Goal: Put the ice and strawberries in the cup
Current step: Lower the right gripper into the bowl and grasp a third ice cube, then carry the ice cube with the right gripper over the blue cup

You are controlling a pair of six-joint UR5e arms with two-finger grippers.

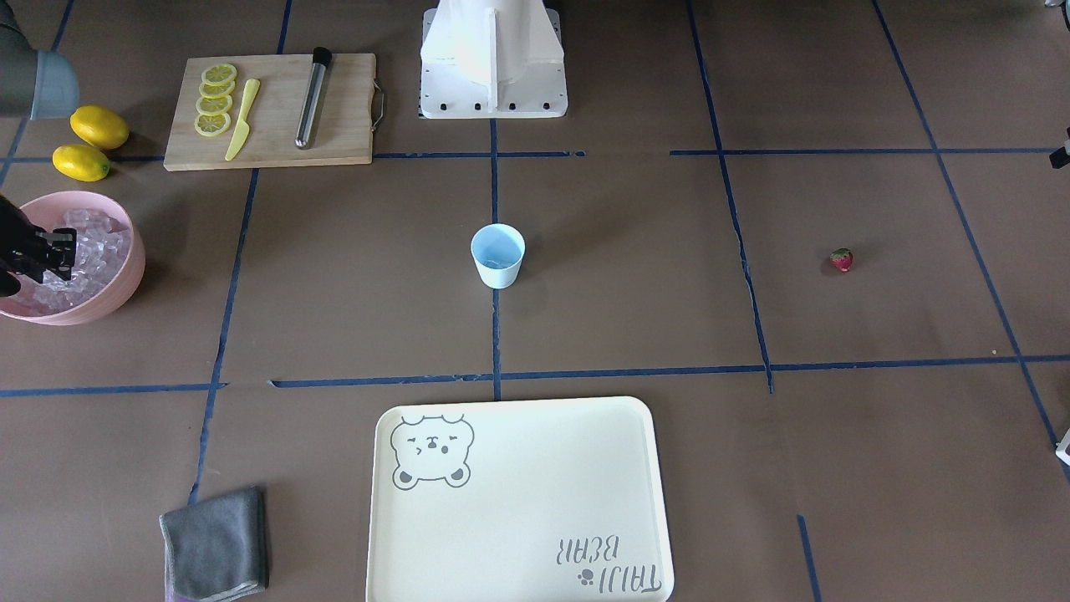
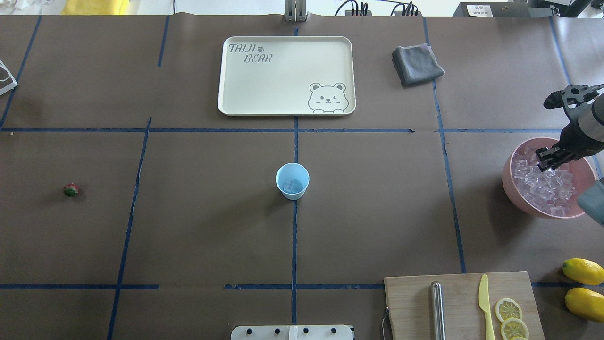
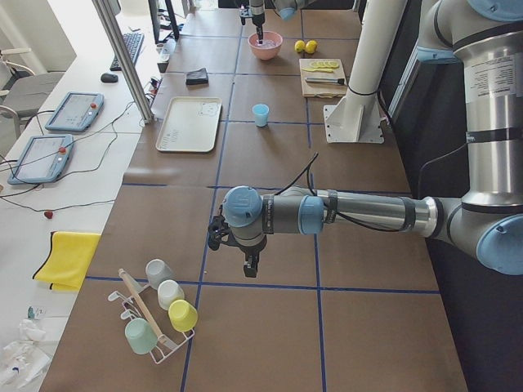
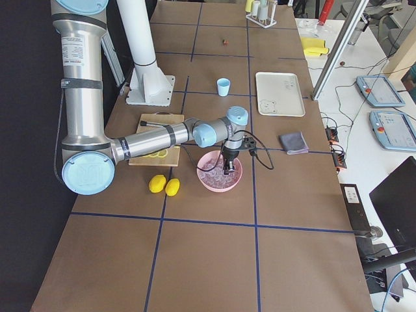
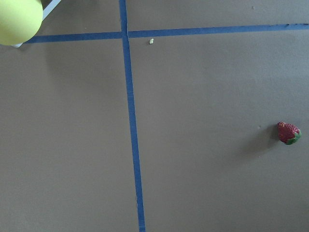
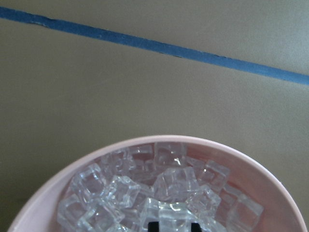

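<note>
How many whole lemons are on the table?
2. One lemon and a second lemon lie next to each other beside the cutting board, near the pink bowl. None seems hidden.

Clear, glassy ice point(image 6: 174, 186) is heaped under the right pincer point(image 2: 546, 161) in a smooth, matt pink plastic bowl point(image 6: 193, 139). The surface point(image 1: 878, 468) is covered in matt brown paper point(image 1: 627, 276), lined with blue tape point(image 6: 159, 47). Near the pincer, a grained wooden board point(image 1: 343, 125) carries a brushed-metal bar point(image 1: 308, 104); farther off, a smooth plastic cup point(image 1: 499, 274) is seen.
</note>
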